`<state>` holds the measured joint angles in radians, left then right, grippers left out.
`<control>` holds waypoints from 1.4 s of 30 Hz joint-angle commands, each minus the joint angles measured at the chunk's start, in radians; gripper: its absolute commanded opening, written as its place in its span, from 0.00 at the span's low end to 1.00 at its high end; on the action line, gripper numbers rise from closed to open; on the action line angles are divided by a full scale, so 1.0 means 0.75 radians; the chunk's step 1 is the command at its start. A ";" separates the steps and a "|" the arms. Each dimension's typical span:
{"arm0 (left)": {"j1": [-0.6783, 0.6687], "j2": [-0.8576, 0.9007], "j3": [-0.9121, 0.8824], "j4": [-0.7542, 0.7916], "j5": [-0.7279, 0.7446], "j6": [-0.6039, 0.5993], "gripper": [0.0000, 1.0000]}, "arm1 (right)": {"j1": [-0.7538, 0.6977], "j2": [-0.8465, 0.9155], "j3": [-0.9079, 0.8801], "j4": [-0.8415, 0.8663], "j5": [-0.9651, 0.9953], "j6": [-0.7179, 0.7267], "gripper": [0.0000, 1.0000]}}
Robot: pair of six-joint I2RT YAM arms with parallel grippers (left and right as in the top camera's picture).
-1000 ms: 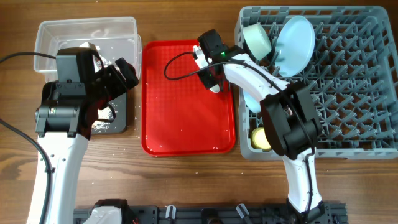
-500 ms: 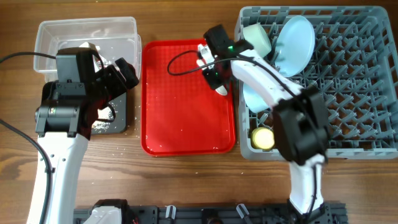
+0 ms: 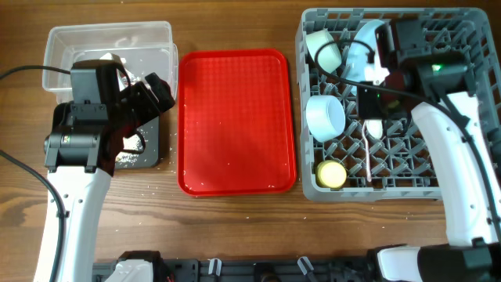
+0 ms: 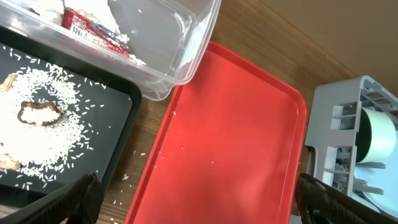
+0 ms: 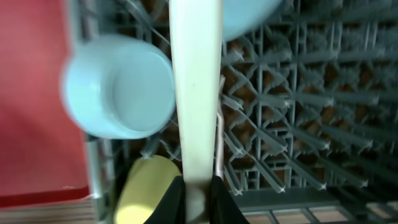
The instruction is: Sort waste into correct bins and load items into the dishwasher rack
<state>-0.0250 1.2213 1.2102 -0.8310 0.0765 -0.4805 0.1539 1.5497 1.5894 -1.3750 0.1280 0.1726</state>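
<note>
Spoon [image 3: 374,129] moved from red tray [image 3: 235,117] to rack [image 3: 454,157], long axis near-far.

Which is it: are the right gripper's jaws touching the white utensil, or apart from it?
Touching. The right wrist view shows the white utensil running down into the right gripper, whose jaws press its handle from both sides.

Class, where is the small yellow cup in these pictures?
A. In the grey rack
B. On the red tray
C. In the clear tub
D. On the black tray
A: the yellow cup sits inside the grey rack, in its corner beside the red tray.
</note>
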 commanded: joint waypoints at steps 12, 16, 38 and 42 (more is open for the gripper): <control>0.008 0.005 -0.005 -0.001 -0.009 0.002 1.00 | -0.082 -0.016 -0.375 0.256 -0.036 0.127 0.49; 0.008 0.005 -0.005 -0.001 -0.009 0.002 1.00 | -0.082 -0.126 -0.116 0.087 -0.043 0.118 0.49; 0.008 0.005 -0.005 -0.001 -0.009 0.002 1.00 | -0.104 -1.047 -0.981 1.235 -0.058 -0.160 1.00; 0.008 0.005 -0.005 -0.001 -0.009 0.002 1.00 | -0.115 -1.379 -1.458 1.526 -0.081 -0.152 1.00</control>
<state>-0.0250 1.2213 1.2098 -0.8318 0.0761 -0.4805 0.0738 0.6636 0.6872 -0.3038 0.0788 0.0803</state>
